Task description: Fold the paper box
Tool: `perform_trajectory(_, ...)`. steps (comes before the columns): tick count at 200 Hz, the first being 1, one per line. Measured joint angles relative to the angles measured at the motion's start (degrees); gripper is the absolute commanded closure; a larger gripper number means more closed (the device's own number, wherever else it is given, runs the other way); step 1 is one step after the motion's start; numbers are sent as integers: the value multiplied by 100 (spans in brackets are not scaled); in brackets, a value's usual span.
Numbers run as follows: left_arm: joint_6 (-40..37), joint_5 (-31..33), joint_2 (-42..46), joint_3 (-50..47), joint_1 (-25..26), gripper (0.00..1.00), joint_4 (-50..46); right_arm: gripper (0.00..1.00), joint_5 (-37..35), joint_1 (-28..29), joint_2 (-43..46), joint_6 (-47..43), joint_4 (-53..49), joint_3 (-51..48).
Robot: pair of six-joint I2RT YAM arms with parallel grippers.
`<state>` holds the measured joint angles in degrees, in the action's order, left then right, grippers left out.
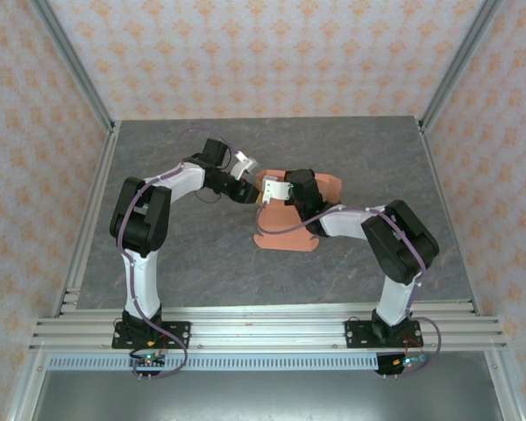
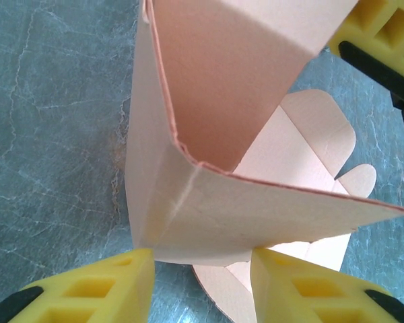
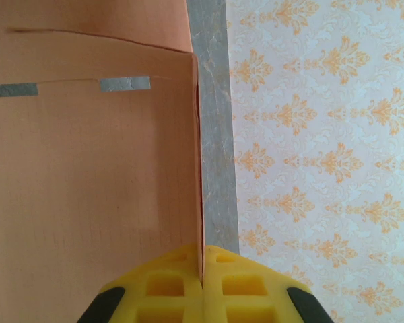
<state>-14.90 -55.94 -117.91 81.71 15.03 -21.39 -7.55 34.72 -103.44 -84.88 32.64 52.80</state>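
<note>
Location: the paper box [image 1: 287, 239] lies mid-table [image 1: 193, 254], part-erected, between both arms.
Right gripper [image 3: 203, 259]: clamped on the edge of an upright panel.
Left gripper [image 2: 200, 259]: jaws apart astride a folded corner; whether they press it is unclear.
Material: judged light, thin card, stiff only along creases; likely to buckle if squeezed mid-panel.
Hold points: panel edges beside creases, not loose tabs.

Salmon-orange paper box [image 1: 285, 241], seemingly half-folded, one wall raised upright.
</note>
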Motion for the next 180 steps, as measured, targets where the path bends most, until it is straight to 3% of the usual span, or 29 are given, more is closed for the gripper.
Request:
perform_trajectory(94,315,-101,0,-374,20,59,896,100,-46,2,0,-94,352,-146)
perform_trajectory(180,903,83,225,-1248,118,56,2323,100,-87,28,0,-92,380,-149)
